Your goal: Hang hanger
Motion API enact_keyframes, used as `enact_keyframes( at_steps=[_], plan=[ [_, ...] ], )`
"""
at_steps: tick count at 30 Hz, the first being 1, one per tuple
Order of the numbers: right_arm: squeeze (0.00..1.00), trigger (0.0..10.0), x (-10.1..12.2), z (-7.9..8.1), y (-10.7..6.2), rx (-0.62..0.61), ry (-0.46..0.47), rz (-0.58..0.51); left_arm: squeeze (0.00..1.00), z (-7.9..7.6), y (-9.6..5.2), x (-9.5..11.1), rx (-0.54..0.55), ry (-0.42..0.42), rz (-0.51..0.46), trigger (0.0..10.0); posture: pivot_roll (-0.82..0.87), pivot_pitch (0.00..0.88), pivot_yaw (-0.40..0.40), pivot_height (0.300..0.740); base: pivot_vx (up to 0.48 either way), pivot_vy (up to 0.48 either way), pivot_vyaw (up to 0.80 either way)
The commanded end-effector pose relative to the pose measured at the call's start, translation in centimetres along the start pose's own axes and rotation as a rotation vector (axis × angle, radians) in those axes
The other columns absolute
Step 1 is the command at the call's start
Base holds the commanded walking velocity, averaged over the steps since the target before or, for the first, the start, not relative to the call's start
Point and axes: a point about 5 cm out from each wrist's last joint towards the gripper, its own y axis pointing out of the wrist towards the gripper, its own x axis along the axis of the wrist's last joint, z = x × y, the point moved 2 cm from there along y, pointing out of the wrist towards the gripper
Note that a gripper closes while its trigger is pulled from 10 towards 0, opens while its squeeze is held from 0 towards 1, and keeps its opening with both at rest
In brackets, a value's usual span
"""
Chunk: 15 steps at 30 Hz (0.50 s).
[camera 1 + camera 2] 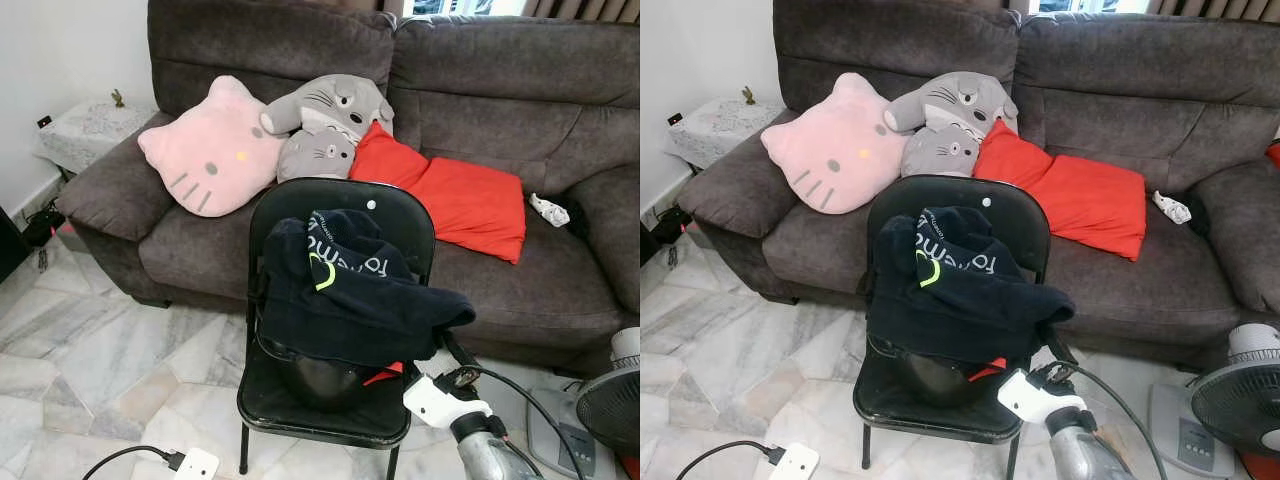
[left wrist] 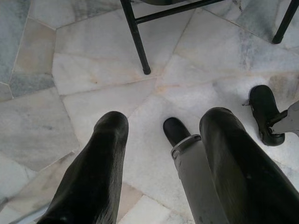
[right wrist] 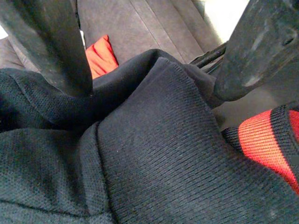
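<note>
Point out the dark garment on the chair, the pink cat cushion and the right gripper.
dark garment (image 1: 345, 300): left eye view, middle of the cloth.
pink cat cushion (image 1: 212, 150): left eye view, on its face.
right gripper (image 3: 154, 60): right wrist view, midway between the fingertips, over the garment.

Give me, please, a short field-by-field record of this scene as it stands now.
Setting: grey sofa behind a black folding chair on a marble floor.
On chair: dark navy garment heaped over the seat, red trim beneath.
Right tool: open, fingers astride the garment's edge.
Left tool: open, pointing down at the floor.
On sofa: pink cat cushion, grey plush toys, red cushion.
Nearby: fan, power strip.
Hanger: cannot be made out.
</note>
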Motion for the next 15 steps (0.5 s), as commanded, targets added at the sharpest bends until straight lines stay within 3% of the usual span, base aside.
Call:
enact_keyframes(
  at_steps=[1,15],
  plan=[
    [0.00,10.0,0.3,-0.6,0.5,-0.020,-0.003,-0.015,0.00,0.0,-0.2,-0.7,0.000,0.002,0.024,10.0,-0.13,0.090,0.004,0.740,0.000,0.000,0.00],
    [0.00,10.0,0.4,-1.9,1.7,-0.017,-0.039,-0.017,0.00,0.1,-0.2,-0.7,0.002,0.004,0.025,10.0,-0.12,0.095,0.008,0.740,0.000,0.000,0.00]
  ],
)
